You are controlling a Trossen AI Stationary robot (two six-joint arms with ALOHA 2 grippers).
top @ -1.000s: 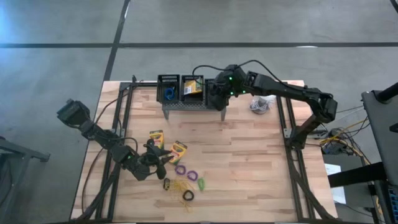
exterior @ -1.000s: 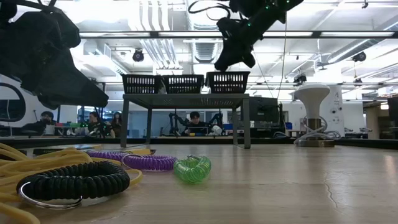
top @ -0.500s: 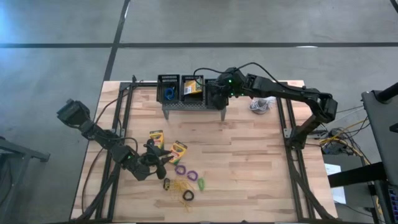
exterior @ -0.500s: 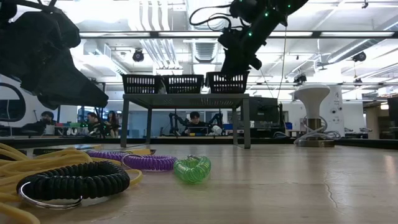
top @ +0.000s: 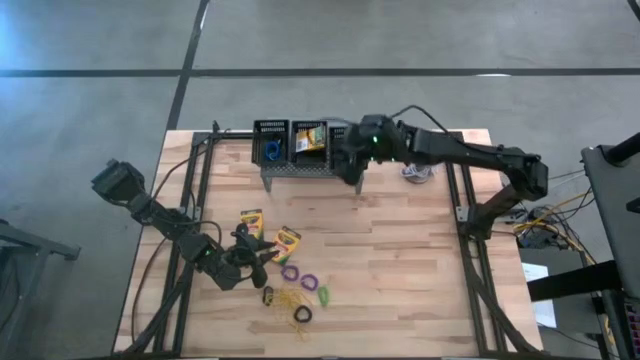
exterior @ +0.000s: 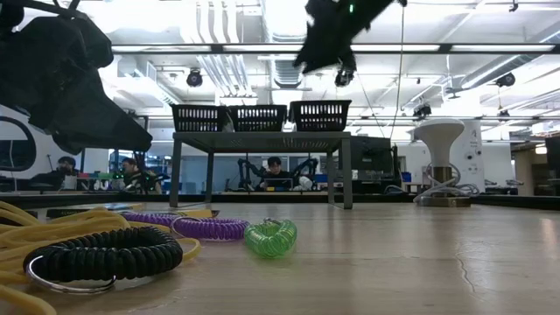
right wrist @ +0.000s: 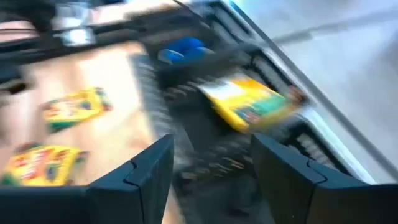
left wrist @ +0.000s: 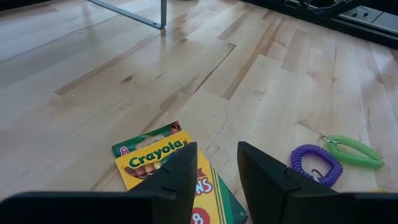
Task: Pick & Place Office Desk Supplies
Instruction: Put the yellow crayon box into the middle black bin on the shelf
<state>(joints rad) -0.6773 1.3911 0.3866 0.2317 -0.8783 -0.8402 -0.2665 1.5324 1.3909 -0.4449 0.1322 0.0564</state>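
Two crayon boxes (top: 250, 218) (top: 287, 240) lie flat on the table. My left gripper (left wrist: 214, 177) stands open over the nearer box (left wrist: 165, 158); whether it touches the box does not show. Purple loops (top: 299, 277), a green loop (top: 323, 295), black loops (top: 302, 315) and yellow bands (top: 285, 298) lie beside them. Three black mesh baskets stand on the grey stand (top: 310, 170): the left basket holds a blue loop (top: 271, 150), the middle one a crayon box (right wrist: 252, 102). My right gripper (right wrist: 211, 168) hangs open and empty above the right basket (exterior: 319, 115).
A white dome-shaped object (top: 418, 168) with a cable sits on the table right of the stand. Black frame rails run along the table's left and right sides. Bare wood lies between the stand and the loops. People sit in the room beyond the far edge.
My right gripper has risen above the right basket and swung a little toward the table's near edge, rolling as it went; in the low view its fingers, drawn to one tip before, now stand apart. The left arm and the things on the table have kept still.
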